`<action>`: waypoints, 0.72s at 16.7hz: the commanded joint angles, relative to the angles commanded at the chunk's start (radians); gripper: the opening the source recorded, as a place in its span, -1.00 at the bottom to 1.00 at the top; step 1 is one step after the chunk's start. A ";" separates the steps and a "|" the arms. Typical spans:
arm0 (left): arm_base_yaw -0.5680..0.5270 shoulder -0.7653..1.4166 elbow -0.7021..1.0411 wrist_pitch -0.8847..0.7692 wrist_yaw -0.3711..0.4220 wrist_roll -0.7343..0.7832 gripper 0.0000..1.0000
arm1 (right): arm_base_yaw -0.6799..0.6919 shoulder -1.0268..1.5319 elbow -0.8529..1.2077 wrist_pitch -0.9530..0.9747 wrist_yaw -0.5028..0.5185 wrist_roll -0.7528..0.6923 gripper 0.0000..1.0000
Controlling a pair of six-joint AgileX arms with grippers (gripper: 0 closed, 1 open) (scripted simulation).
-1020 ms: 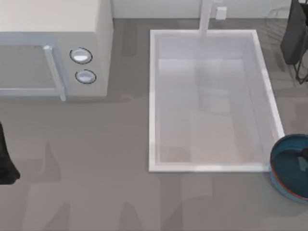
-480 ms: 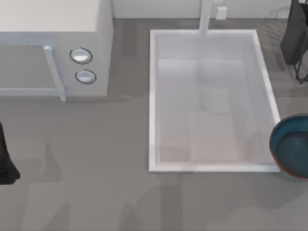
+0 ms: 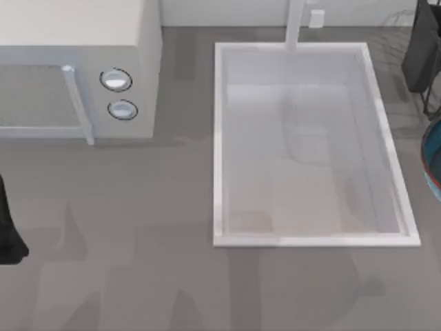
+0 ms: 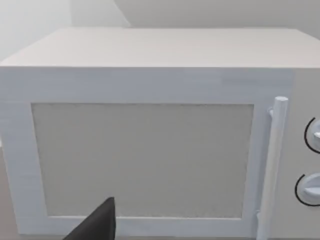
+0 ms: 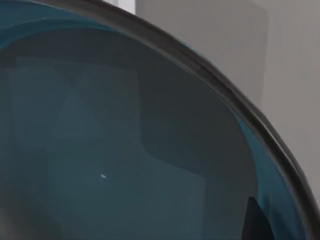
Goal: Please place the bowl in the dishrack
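The bowl [image 3: 434, 160] hangs at the right edge of the top view, beside the sink's right wall, teal inside with a reddish-brown rim, mostly cut off by the frame. In the right wrist view its glossy teal inside [image 5: 110, 150] is very close, and a dark fingertip [image 5: 256, 221] of my right gripper sits just inside the rim, holding it. Thin dark wires of the dishrack [image 3: 431, 109] show at the far right, beyond the bowl. My left gripper [image 3: 7, 231] is parked at the table's left edge, facing the microwave.
A white sink basin [image 3: 306, 141] fills the middle right, with a tap [image 3: 295, 24] at its far end. A white microwave [image 3: 76, 69] stands at the far left, its door [image 4: 142, 160] shut. A dark upright shape [image 3: 422, 48] stands by the rack wires.
The bowl has moved away from the sink's near right corner, toward the far right along the sink's side, and is now mostly out of the top view. The left arm has not moved.
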 joint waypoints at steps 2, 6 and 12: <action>0.000 0.000 0.000 0.000 0.000 0.000 1.00 | -0.001 -0.018 0.044 -0.044 0.000 -0.001 -1.00; 0.000 0.000 0.000 0.000 0.000 0.000 1.00 | -0.001 -0.021 0.051 -0.051 0.001 -0.001 -1.00; 0.000 0.000 0.000 0.000 0.000 0.000 1.00 | -0.051 -0.064 0.024 0.053 -0.052 0.006 -1.00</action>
